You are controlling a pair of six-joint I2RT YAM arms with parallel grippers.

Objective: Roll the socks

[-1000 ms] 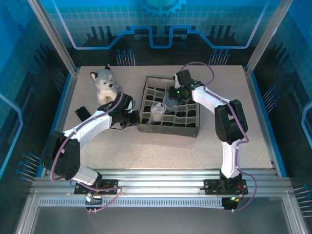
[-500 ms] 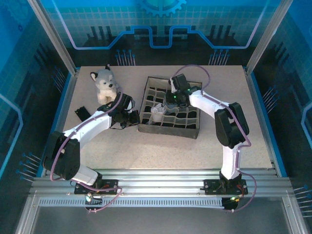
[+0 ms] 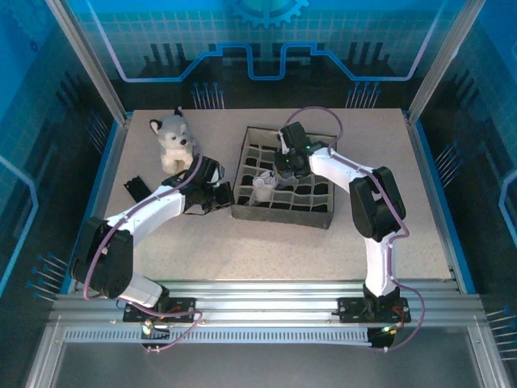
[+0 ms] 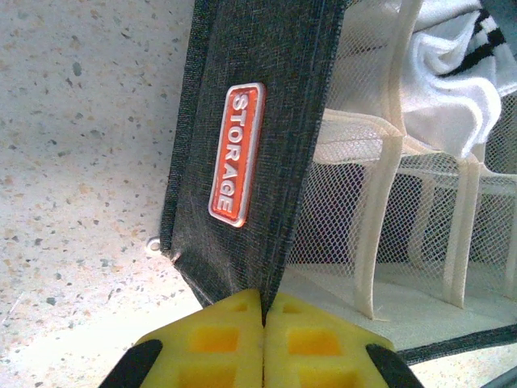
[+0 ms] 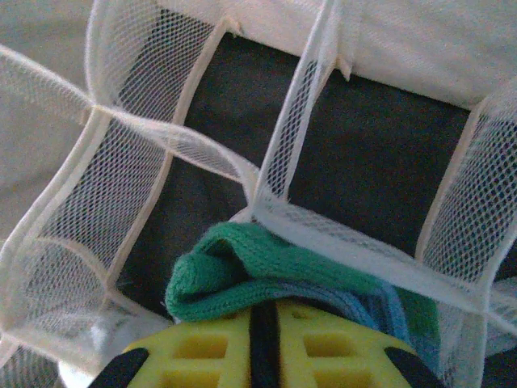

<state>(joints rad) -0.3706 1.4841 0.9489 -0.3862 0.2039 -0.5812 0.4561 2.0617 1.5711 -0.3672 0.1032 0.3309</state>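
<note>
The grey-blue sock with a green toe (image 5: 242,271) is bunched up, and my right gripper (image 5: 262,323) is shut on it, over the mesh dividers of the storage box (image 3: 279,212). In the top view the right gripper (image 3: 283,166) reaches into the box's middle cells. The white sock with dark stripes (image 3: 262,184) lies in a cell near the box's left side and also shows in the left wrist view (image 4: 444,89). My left gripper (image 4: 265,311) is shut on the box's dark fabric wall (image 4: 258,121), at its left end (image 3: 222,194).
A grey-white plush husky (image 3: 174,141) sits at the back left of the table. A small dark object (image 3: 136,187) lies left of the left arm. The box wall carries an orange STORAGE label (image 4: 237,153). Open tabletop lies in front of the box.
My right gripper has barely moved over the box with the sock in it. The left gripper has kept its hold on the wall.
</note>
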